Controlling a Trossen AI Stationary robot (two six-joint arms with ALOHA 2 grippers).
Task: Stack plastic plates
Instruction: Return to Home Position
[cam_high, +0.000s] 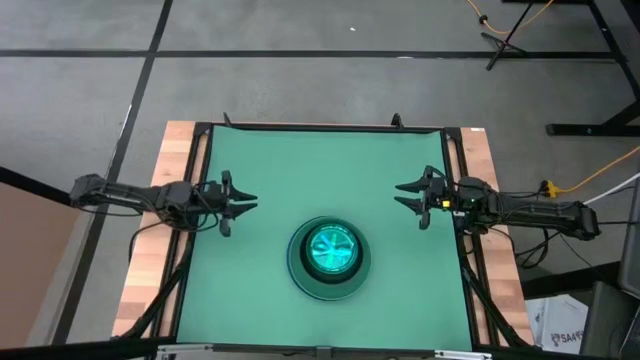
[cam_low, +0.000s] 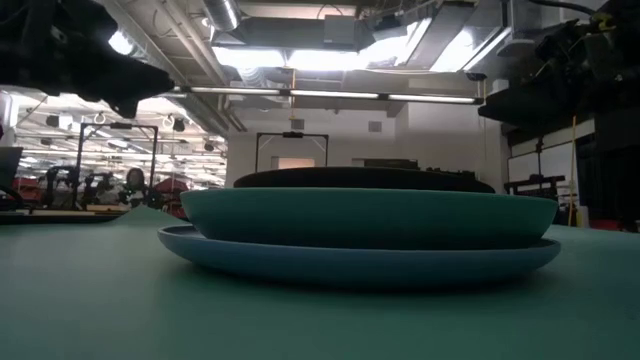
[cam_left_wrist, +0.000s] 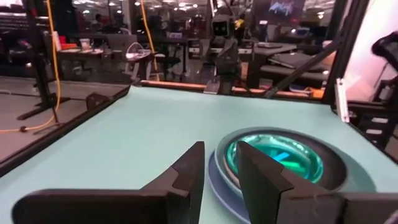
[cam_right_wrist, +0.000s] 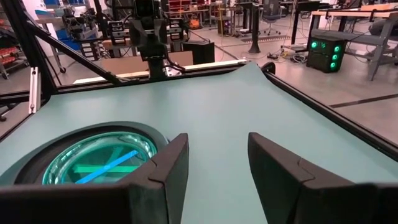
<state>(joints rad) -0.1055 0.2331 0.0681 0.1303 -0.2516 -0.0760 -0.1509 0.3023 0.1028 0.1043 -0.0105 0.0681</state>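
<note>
The plastic plates (cam_high: 329, 257) stand in one stack on the green mat, toward the table's near edge and at its middle. A large blue plate (cam_low: 360, 262) lies at the bottom with a dark-green one (cam_low: 368, 218) on it, then a black plate (cam_low: 360, 179); a translucent cyan plate (cam_high: 330, 250) is on top. My left gripper (cam_high: 245, 201) hovers open over the mat's left edge, left of the stack (cam_left_wrist: 273, 163). My right gripper (cam_high: 402, 197) hovers open over the mat's right edge, right of the stack (cam_right_wrist: 93, 163).
The green mat (cam_high: 320, 170) covers the table inside a black frame (cam_high: 320, 127), with wooden table strips (cam_high: 150, 260) at both sides. Open mat lies between the grippers and toward the far edge. Workshop benches and stands show beyond the table.
</note>
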